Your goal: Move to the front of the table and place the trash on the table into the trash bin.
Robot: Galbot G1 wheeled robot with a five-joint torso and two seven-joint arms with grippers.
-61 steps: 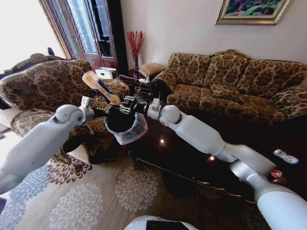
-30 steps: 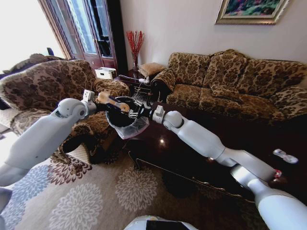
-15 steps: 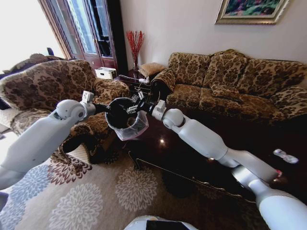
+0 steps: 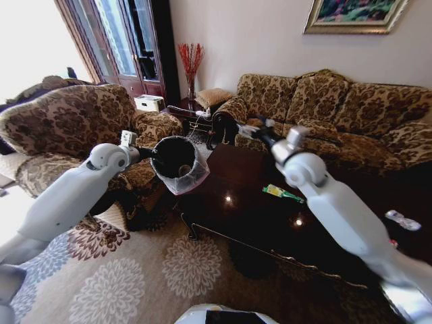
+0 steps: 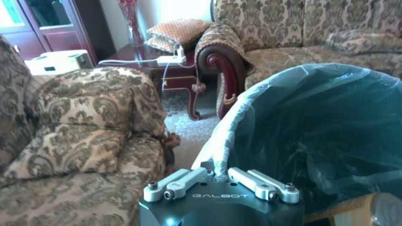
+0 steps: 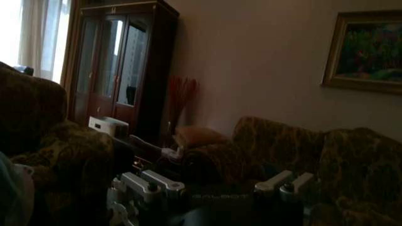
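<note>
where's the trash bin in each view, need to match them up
Head view: the small round black trash bin with a white plastic liner sits left of centre, held up at the left claw.
Left wrist view: its liner and dark inside lie just past that claw.
Right wrist view: too dark to tell.
Shared landmark: the dark wooden glass-door cabinet.

Left pincer [image 4: 152, 153] grips the trash bin [image 4: 177, 164] beside the table [image 4: 250, 202].
</note>
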